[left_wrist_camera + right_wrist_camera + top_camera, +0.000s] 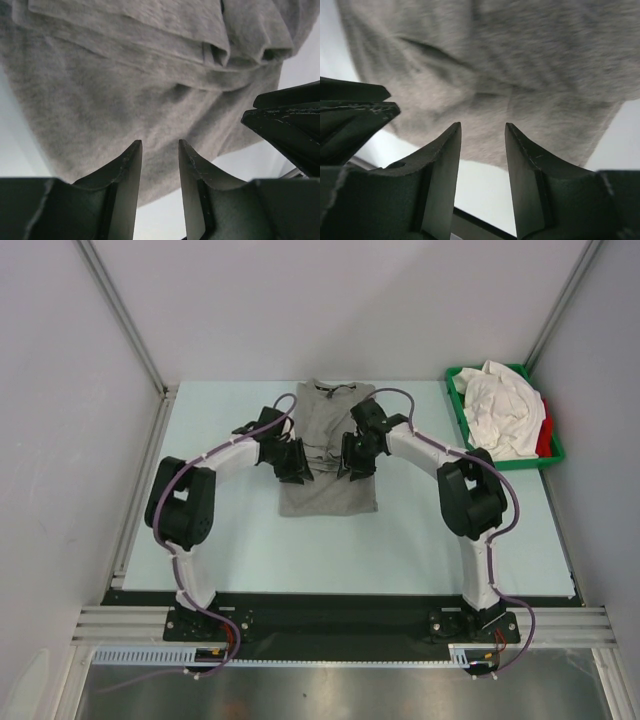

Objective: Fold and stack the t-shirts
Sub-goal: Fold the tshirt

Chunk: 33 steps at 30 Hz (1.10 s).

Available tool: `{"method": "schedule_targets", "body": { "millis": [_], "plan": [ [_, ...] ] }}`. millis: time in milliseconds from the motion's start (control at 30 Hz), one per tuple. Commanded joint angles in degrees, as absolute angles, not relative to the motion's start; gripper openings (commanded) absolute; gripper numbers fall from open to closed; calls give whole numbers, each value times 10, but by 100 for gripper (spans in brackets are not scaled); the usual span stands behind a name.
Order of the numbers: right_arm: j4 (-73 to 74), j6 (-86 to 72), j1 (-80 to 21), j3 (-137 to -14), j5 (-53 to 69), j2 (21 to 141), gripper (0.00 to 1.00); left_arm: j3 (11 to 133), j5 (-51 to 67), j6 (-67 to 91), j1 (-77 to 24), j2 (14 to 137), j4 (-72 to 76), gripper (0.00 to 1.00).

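Top external view: the left gripper is positioned over the left edge of the grey t-shirt, about halfway along its length. The grey t-shirt lies flat on the table, sides folded inward to form a narrow panel, collar pointing away from the arm bases, with bunched folds across its middle. The right gripper is positioned over the right edge of the grey t-shirt, directly opposite the left gripper. Well to the right of the grey t-shirt, level with its collar, the green tray contains crumpled white t-shirts and a red t-shirt at its right side. Left wrist view: the left gripper has its jaws partly separated, with a narrow gap and nothing between them; the grey t-shirt lies beyond the fingertips, with layered folds visible. Right wrist view: the right gripper is likewise partly separated and holds nothing; the grey t-shirt lies beyond its fingers.
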State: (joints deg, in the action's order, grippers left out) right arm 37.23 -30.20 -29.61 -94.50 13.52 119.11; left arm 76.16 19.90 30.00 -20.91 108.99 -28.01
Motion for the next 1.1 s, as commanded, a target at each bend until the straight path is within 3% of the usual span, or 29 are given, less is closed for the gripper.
{"method": "schedule_targets", "body": {
  "millis": [0,367,700,867,1067],
  "plan": [
    [344,-304,-294,-942,93,1199,45,790,211,319,-207,1119,-231,40],
    [352,-292,-269,-1061,58,1287,45,953,213,332,-206,1242,-241,42],
    [453,-290,-201,-1452,64,1436,47,1260,135,295,-209,1305,-344,48],
    [417,-277,-201,-1298,103,1320,50,1175,96,247,-194,1220,-363,50],
    [381,-253,-202,-1116,164,1230,59,1002,167,201,-153,1141,-338,56]
  ]
}}
